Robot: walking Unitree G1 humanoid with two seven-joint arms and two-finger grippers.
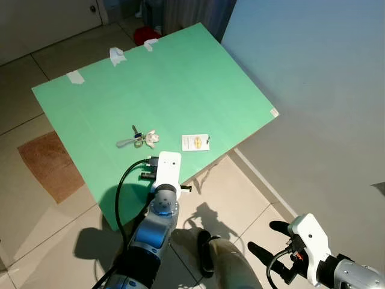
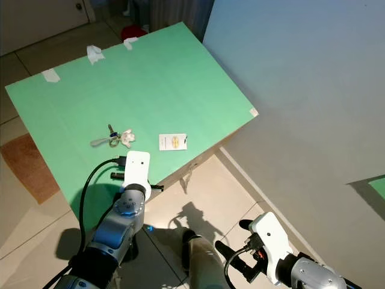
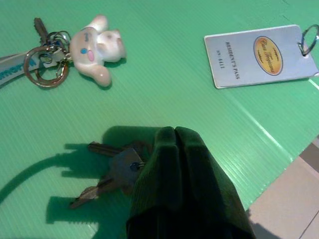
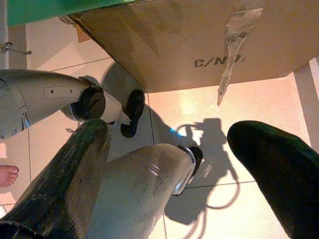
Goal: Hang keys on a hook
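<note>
We note dull metal keys [image 3: 107, 172], low in the left wrist frame on the green board [image 1: 180, 84], beneath the closed left gripper [image 3: 174, 137]. Two other items lie above: one white plush keyring [image 3: 94, 47], one pass card [image 3: 261, 55]. Tiled floor [image 1: 36, 229], grey wall. Right gripper [image 4: 169, 164] hangs spread, empty.

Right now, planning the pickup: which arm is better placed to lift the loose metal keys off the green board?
Left. The left gripper is shut over the loose metal keys on the green corrugated board; the right gripper, fingers apart, hangs low over the floor.
</note>
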